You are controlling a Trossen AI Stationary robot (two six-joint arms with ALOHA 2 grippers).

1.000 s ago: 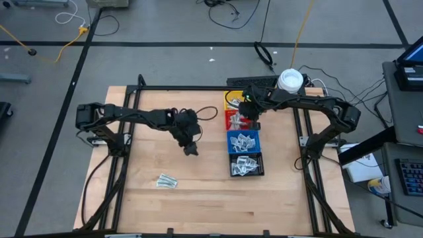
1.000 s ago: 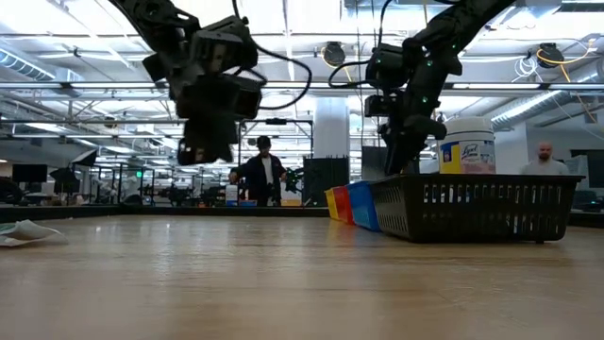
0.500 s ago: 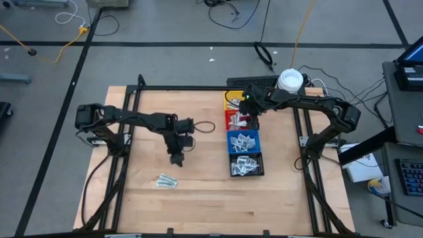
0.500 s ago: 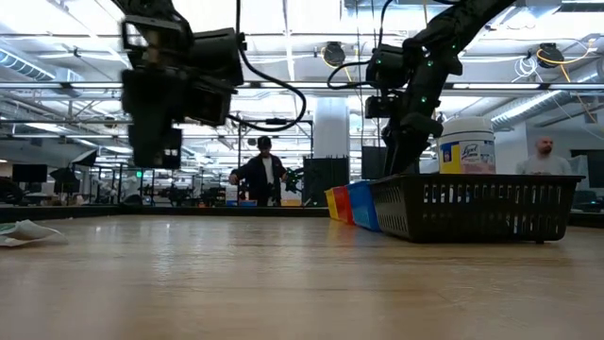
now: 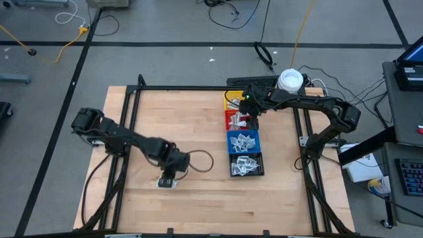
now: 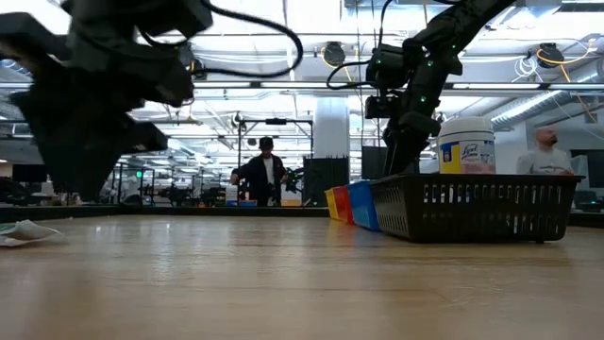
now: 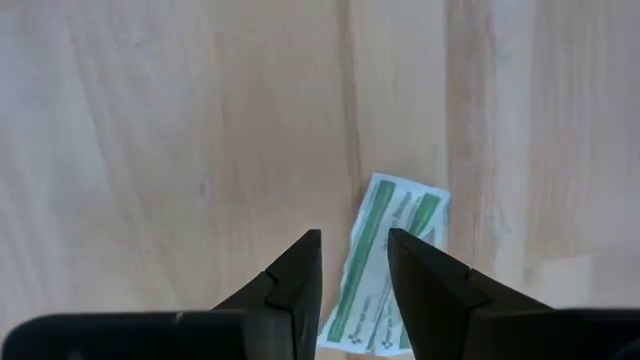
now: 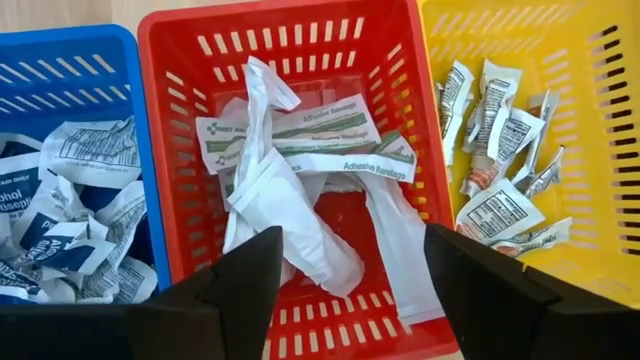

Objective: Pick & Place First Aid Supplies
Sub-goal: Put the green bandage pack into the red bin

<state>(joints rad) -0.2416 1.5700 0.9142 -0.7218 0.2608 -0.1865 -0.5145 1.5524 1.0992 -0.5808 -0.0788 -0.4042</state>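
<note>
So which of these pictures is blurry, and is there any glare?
Low view: the left arm is a dark motion-smeared shape, and bright ceiling lights wash out the top. Left wrist view: the green-striped wrapper and wood grain look slightly soft. Right wrist view: the red bin is evenly lit.

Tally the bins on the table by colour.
yellow bin: 1
red bin: 1
blue bin: 1
black bin: 1
Total: 4
</note>
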